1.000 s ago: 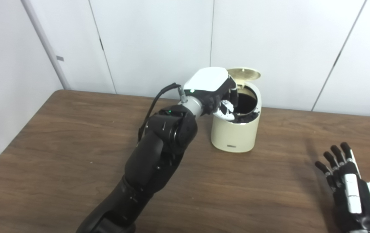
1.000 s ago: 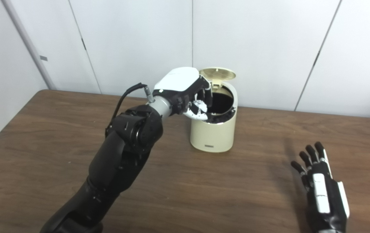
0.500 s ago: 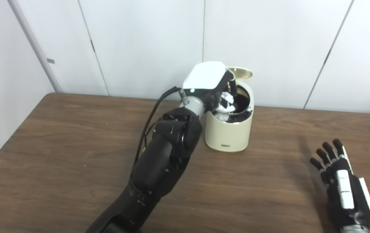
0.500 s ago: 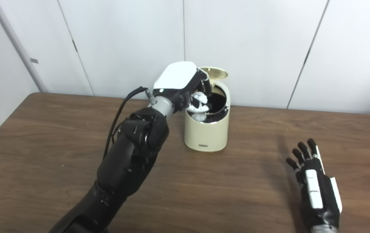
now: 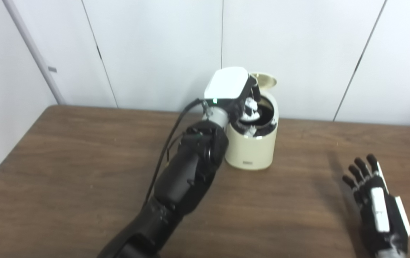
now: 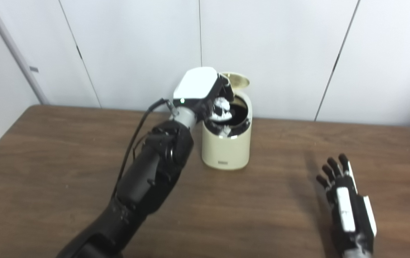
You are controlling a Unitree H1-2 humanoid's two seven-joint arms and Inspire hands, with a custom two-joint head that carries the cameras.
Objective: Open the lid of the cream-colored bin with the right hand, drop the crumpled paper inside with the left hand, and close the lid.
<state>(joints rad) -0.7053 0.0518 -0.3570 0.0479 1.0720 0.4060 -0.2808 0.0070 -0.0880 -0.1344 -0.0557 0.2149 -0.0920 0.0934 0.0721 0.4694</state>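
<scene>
The left hand (image 6: 205, 91) is blocking the near-left rim of the bin (image 6: 226, 150), its fingers curling around the crumpled paper (image 6: 222, 108) directly above the bin's dark mouth. A second ago the paper was hanging lower, at the rim. The lid (image 5: 263, 79) is standing open behind the bin. Well to the bin's right, the right hand (image 6: 348, 211) is held above the table (image 6: 47, 172), fingers spread, holding nothing.

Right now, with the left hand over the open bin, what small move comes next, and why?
Probably open the left hand to release the crumpled paper: it sits above the bin's dark opening, the lid stands up, and the right hand is held well clear.
</scene>
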